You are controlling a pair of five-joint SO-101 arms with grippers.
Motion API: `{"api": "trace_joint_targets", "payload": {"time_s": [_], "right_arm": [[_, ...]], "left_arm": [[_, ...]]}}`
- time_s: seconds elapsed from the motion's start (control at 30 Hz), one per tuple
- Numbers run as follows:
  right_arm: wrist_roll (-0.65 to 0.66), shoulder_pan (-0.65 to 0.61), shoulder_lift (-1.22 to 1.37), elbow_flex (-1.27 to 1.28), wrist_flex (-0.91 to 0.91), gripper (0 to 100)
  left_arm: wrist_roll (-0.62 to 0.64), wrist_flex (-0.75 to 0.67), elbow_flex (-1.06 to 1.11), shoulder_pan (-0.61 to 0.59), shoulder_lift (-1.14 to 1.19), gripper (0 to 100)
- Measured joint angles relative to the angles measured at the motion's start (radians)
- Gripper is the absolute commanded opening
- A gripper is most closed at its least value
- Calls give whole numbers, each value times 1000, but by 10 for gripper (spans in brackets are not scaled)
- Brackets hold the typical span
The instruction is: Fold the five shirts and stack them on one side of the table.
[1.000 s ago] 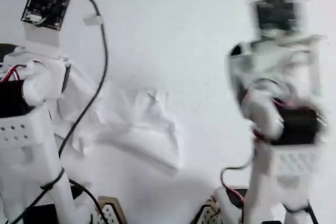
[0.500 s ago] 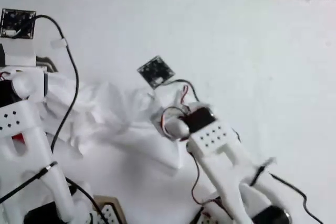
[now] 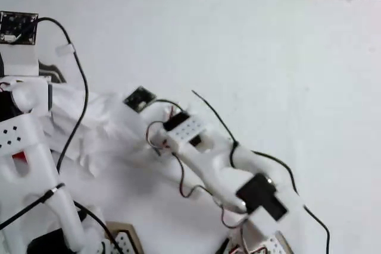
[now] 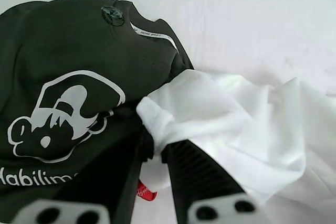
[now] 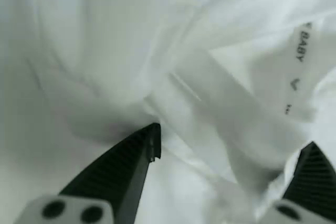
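White shirt [image 4: 236,124] bunched near tabletop's [image 3: 268,46] left edge. Left gripper [image 4: 155,145] pinches it; right gripper [image 5: 231,144] spread above. Risk: a one-layer grab skews the fold.

You are looking at a white table [image 3: 286,52] that is carrying a crumpled white shirt [image 3: 113,135], which is touching a dark printed shirt [image 4: 58,66].

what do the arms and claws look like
The left arm and right arm are white plastic with black motor blocks and rows of small holes. Black cables loop along both; the right also has thin red wires. The left claw and right claw have black ribbed fingers on white bases.
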Motion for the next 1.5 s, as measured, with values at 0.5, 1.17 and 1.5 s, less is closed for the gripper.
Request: {"api": "trace_joint_targets", "payload": {"time_s": [0.5,1.17,1.5], "right_arm": [[18,245,126,-169,135,20],[399,982,-262,-166,118,20],[404,977,-94,-166,106,196]], "left_arm": [[0,0,0,6,0,27],[152,-48,155,569,-2,26],[81,-269,491,574,0,163]]}}
